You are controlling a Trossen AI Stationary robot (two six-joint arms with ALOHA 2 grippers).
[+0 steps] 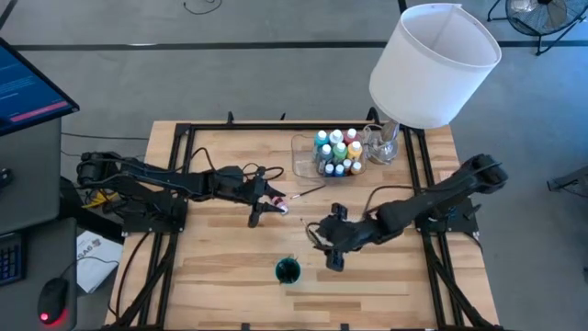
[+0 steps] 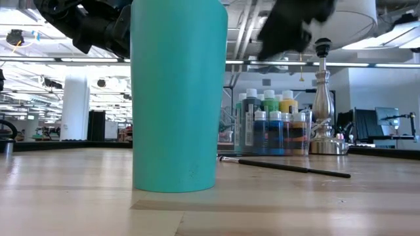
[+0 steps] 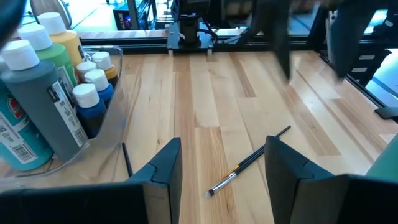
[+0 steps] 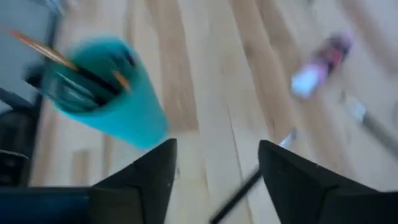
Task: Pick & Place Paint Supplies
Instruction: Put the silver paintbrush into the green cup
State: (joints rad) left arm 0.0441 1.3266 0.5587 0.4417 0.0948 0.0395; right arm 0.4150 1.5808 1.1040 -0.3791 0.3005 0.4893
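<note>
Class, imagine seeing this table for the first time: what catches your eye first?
The big white lampshade looms over the table's far right corner, beside a clear tray crowded with white-capped paint bottles. Nearer the front stands a teal cup holding brushes, and loose brushes lie on the wood mid-table.

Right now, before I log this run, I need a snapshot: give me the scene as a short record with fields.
left gripper: jaws open, empty; loose brushes lie on the table just ahead
right gripper: jaws open, empty, near the teal cup
teal cup: upright, brushes inside
clear tray: holds upright paint bottles, beside the lamp
pink bottle: lying on the table, outside the tray
</note>
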